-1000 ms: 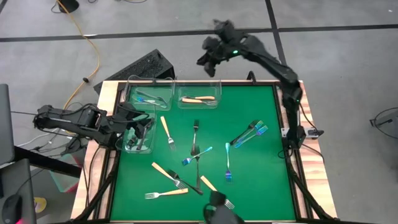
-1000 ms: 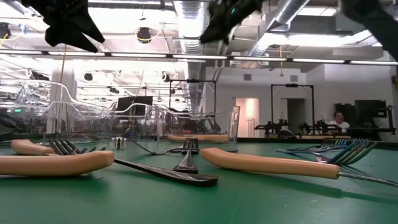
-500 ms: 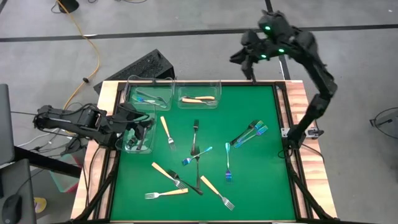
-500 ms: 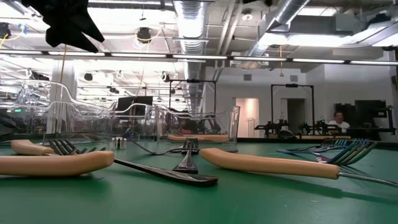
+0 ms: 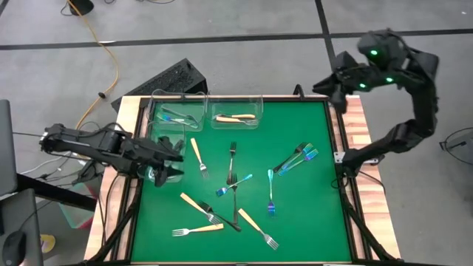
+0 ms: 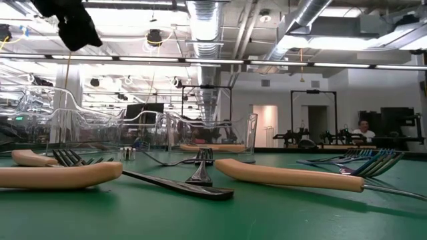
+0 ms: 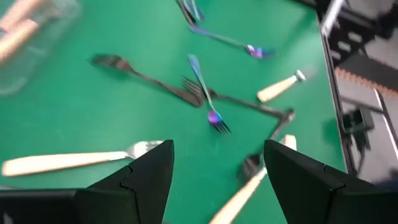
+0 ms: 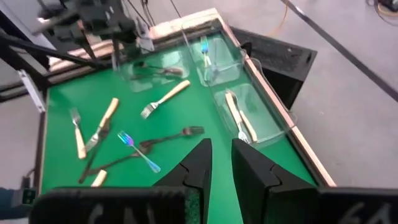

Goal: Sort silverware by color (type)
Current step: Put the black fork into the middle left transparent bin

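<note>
Green felt is covering the worktop (image 5: 310, 222), and most of the forks are lying loose on it, well apart from the three clear bins along its far-left part.

Left pincer (image 5: 168, 161) is hovering partly open and empty over the near bin (image 5: 155, 176), which appears to be holding dark forks, though the arm is hiding most of it. Right pincer (image 5: 332, 89) is hanging high off the far-right corner, its fingers nearly closed on nothing.

Sorted so far: a blue fork or two in the corner bin (image 5: 159, 96) and tan ones in the bin beside it (image 5: 256, 100).

Risks noted:
- At mid-worktop a blue fork (image 5: 233, 185) is lying across a dark fork (image 5: 235, 203), with a tan fork (image 5: 198, 203) touching the same tangle. Pulling one is likely to drag or flick the others.
- Blue forks (image 5: 295, 157) on the right are lying bunched and touching; one grasp may be taking two.
- Many forks are lying flat on felt; thin handles may be slipping out of a shallow pinch.
- The left pincer is working close to a light bin wall; a sideways move may be knocking the bin askew or tipping it.
</note>
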